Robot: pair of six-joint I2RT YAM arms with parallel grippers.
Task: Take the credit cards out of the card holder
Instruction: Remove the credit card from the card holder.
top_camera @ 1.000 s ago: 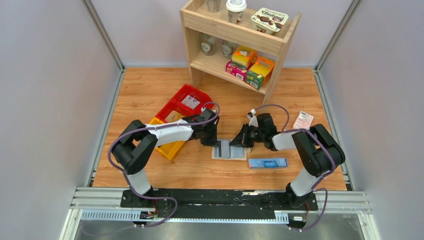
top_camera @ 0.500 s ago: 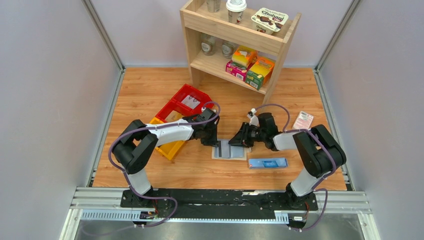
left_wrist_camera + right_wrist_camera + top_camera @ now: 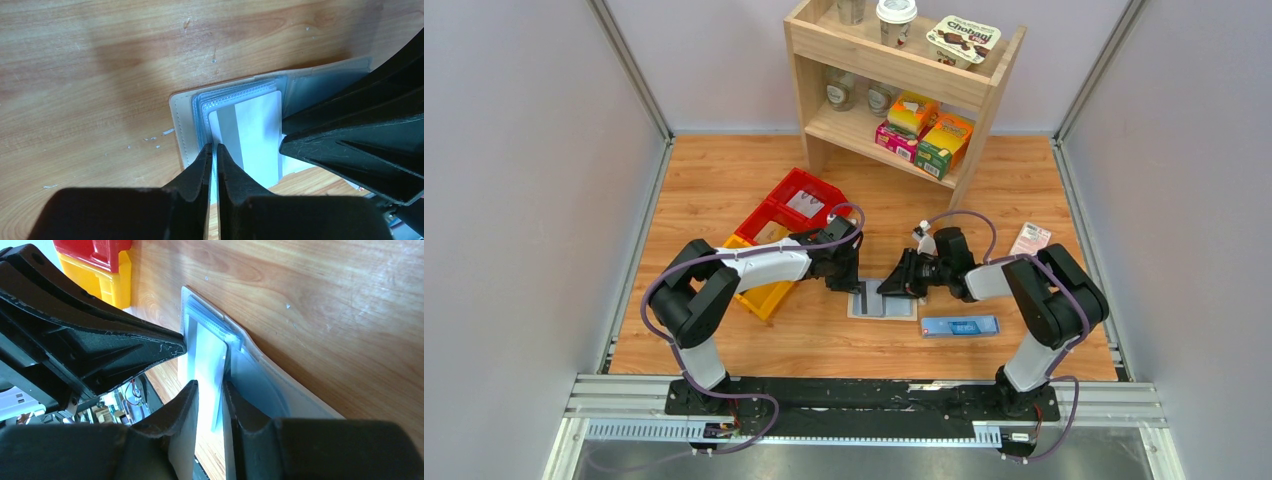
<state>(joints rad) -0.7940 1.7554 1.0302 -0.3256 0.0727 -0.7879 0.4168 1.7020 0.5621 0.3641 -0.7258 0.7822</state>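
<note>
Wooden table, grey walls around; card holder lies open and flat mid-table, toward the near edge, between both arms; left pincer pressed nearly together, pinching a thin pale layer at an edge of the holder's left half, seemingly pinning it; change over the last second: right pincer, shut a second ago, now parted and nudged leftward, jaws straddling the edge of the white striped card without clamping; judgement: regrasp under way; card not yet out.
</note>
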